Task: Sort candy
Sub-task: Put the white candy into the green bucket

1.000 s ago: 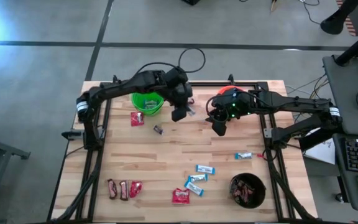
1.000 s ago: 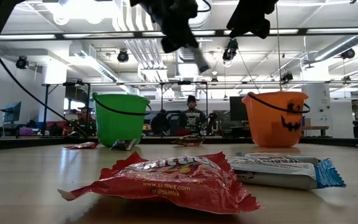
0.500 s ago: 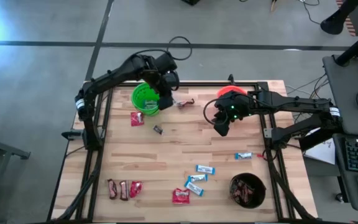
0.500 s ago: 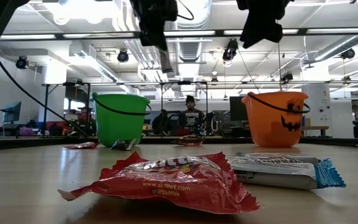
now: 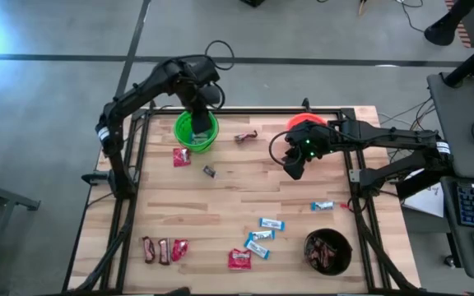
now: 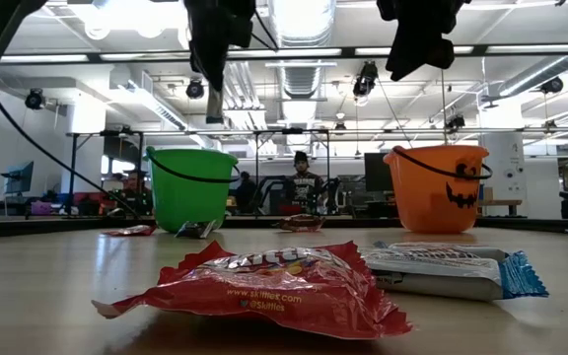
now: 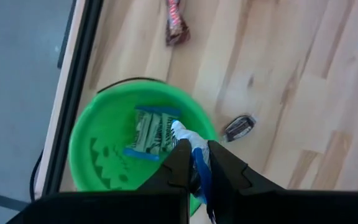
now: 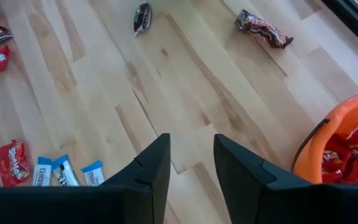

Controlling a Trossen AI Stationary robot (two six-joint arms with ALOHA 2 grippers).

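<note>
My left gripper [image 5: 197, 113] hangs above the green bucket [image 5: 196, 131], shut on a light-blue-and-white candy bar [image 7: 191, 146]. Another such bar [image 7: 151, 134] lies on the green bucket's [image 7: 98, 155] floor. My right gripper [image 8: 191, 158] stands open with nothing between its fingers, high over the bare wood beside the orange bucket [image 5: 304, 123], which holds red packets [image 8: 353, 149]. More candy lies flat on the table: blue bars [image 5: 260, 237], red packets [image 5: 239, 259], a brown bar [image 5: 246, 136]. My left gripper pinches the light-blue-and-white bar between its two fingers, and the bar's white end [image 7: 182, 132] sticks out past the fingertips. The fingers come from above, pointing down. The bar hangs along them [image 6: 212, 99], lifted clear over the green bucket's opening.
A black bucket [image 5: 327, 251] with dark bars stands at the near right. A red packet [image 5: 182, 156] and a small dark sweet [image 5: 210, 171] lie just in front of the green bucket. Three packets [image 5: 164, 250] lie at the near left. Black frame rails [image 5: 130, 205] line the table's sides.
My left gripper has carried the bar from over the table's far middle toward the left, to above the green bucket, rising a little and tipping to point more steeply down. It has stayed shut on the bar.
</note>
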